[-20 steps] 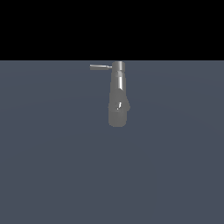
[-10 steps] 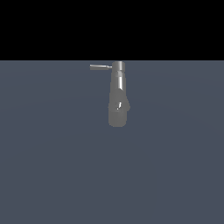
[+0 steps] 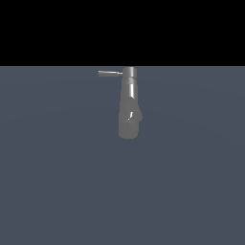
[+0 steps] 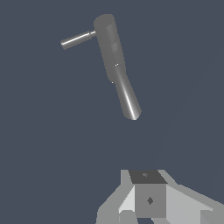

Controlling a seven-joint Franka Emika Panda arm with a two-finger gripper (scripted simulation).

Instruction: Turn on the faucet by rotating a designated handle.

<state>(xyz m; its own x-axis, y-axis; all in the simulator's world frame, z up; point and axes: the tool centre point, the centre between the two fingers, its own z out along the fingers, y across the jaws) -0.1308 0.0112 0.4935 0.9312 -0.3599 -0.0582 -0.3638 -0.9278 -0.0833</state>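
The faucet (image 3: 129, 110) is a grey metallic cylinder with a bright highlight, widening to a rounded end nearest the camera in the exterior view. Its handle (image 3: 110, 73), a thin straight rod, sticks out from the narrow far end toward the exterior view's left. The wrist view shows the same faucet (image 4: 116, 65) and handle (image 4: 78, 39) well away from my gripper (image 4: 146, 176). Only grey and white blocky parts of the gripper show at the picture's edge, touching nothing, and I cannot make out how the fingers stand. No arm appears in the exterior view.
The faucet stands on a flat blue-grey surface (image 3: 57, 182) that fills the lower part of the exterior view. Above its far edge is plain black background (image 3: 48, 28). No other objects show.
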